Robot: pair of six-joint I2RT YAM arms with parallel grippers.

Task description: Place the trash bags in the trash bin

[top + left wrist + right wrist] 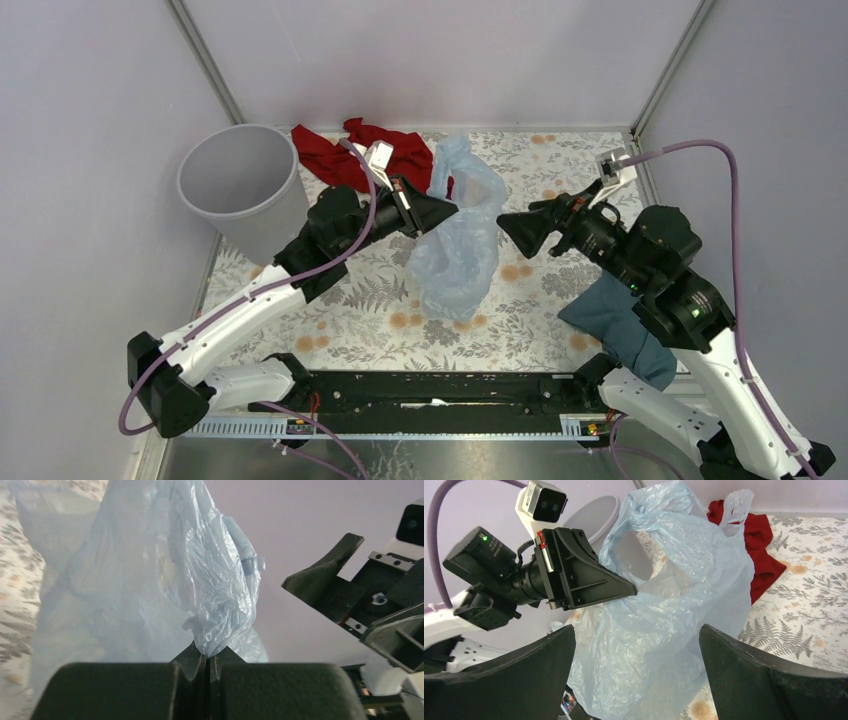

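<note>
Aloft, left hand [454, 207] pinches the trash bag [458, 258].

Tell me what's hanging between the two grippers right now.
The pale blue trash bag hangs there, pinched by the left gripper with its jaws shut. The right gripper faces it with jaws open. The top view shows this.

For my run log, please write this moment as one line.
left tool: shut on thin pale blue translucent plastic bag | right tool: open, facing bag | light grey round plastic bin: bag not inside
</note>
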